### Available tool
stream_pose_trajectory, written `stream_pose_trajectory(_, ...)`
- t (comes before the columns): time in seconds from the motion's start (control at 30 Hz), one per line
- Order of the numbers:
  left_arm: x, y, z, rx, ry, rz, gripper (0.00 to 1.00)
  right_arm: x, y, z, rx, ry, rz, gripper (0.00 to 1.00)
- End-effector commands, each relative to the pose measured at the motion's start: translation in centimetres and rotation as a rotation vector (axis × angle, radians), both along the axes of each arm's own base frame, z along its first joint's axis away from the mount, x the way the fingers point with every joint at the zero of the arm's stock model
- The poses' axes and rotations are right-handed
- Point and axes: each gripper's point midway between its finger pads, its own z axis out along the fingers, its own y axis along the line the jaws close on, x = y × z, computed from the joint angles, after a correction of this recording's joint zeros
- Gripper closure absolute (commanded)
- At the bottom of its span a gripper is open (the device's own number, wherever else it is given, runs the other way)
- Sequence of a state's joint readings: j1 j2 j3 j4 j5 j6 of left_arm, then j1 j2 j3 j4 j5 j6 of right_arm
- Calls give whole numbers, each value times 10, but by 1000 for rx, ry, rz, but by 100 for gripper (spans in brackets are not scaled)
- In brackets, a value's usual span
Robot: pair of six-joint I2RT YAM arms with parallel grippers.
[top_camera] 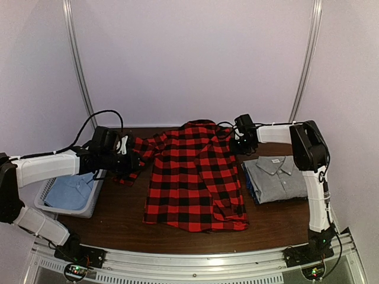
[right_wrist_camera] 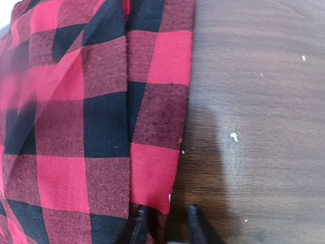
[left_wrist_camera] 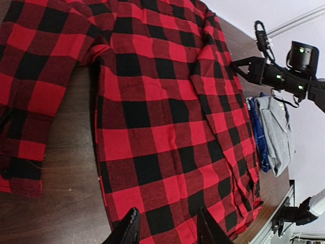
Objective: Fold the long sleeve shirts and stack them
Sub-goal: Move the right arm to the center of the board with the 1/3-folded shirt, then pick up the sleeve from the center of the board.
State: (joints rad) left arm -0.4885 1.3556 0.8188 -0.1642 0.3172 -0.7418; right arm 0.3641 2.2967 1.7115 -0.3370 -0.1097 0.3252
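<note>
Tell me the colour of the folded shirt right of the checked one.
The folded shirt is plain grey; the top view shows it best.

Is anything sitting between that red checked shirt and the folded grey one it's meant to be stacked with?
Nothing visible does. The red-and-black flannel shirt lies spread flat in the middle of the table. The folded grey shirt sits close beside it on the right, so close that I cannot tell whether their edges touch.

Dark wood table [top_camera: 118, 225], red-and-black check shirt [top_camera: 195, 177] spread mid-table, folded grey shirt [top_camera: 275, 177] right, pale basket [top_camera: 62, 210] left
</note>
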Motion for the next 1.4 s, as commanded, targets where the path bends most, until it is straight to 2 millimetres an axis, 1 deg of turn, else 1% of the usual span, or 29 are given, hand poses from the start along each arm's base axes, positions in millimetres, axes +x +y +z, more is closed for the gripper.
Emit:
stream_pose_trajectory(0.0, 7, 28, -15, 134, 2, 134, 61, -8, -4, 12, -45, 16, -3, 66)
stream_pose_trajectory(0.07, 10, 43, -19, 204, 6, 189, 61, -11, 0, 24, -40, -2, 0, 60)
stream_pose_trajectory(0.1, 11, 52, -22, 250, 10, 223, 61, -14, 3, 34, -34, -17, 4, 57)
stream_pose_trajectory(0.13, 13, 60, -25, 288, 7, 253, 61, -17, 7, 37, -30, -21, 10, 56)
stream_pose_trajectory(0.2, 17, 74, -29, 343, 6, 299, 62, -24, 15, 54, -11, -50, 20, 52)
stream_pose_trajectory(0.27, 20, 83, -35, 379, 19, 329, 62, -32, 26, 66, 5, -74, 40, 50)
stream_pose_trajectory(0.4, 32, 95, -48, 456, 35, 360, 60, -50, 51, 85, 41, -107, 85, 46)
stream_pose_trajectory(0.47, 40, 97, -54, 486, 45, 359, 58, -61, 65, 94, 51, -122, 114, 44)
stream_pose_trajectory(0.6, 54, 102, -67, 547, 76, 364, 46, -84, 93, 106, 70, -142, 170, 42)
stream_pose_trajectory(0.7, 63, 99, -76, 552, 85, 339, 41, -99, 107, 114, 79, -158, 200, 41)
stream_pose_trajectory(0.87, 68, 92, -98, 562, 127, 298, 41, -116, 118, 120, 87, -166, 222, 40)
stream_pose_trajectory(0.97, 67, 90, -114, 557, 159, 284, 41, -124, 122, 123, 93, -169, 234, 40)
stream_pose_trajectory(1.07, 64, 86, -126, 544, 187, 269, 42, -131, 123, 122, 91, -167, 236, 40)
stream_pose_trajectory(1.13, 61, 85, -132, 539, 201, 264, 44, -135, 124, 118, 87, -158, 239, 40)
stream_pose_trajectory(1.27, 55, 86, -138, 534, 217, 260, 62, -142, 126, 113, 75, -148, 243, 40)
stream_pose_trajectory(1.33, 54, 86, -137, 535, 214, 257, 74, -143, 127, 112, 74, -146, 242, 40)
stream_pose_trajectory(1.37, 54, 87, -135, 536, 210, 257, 78, -144, 129, 113, 76, -148, 243, 40)
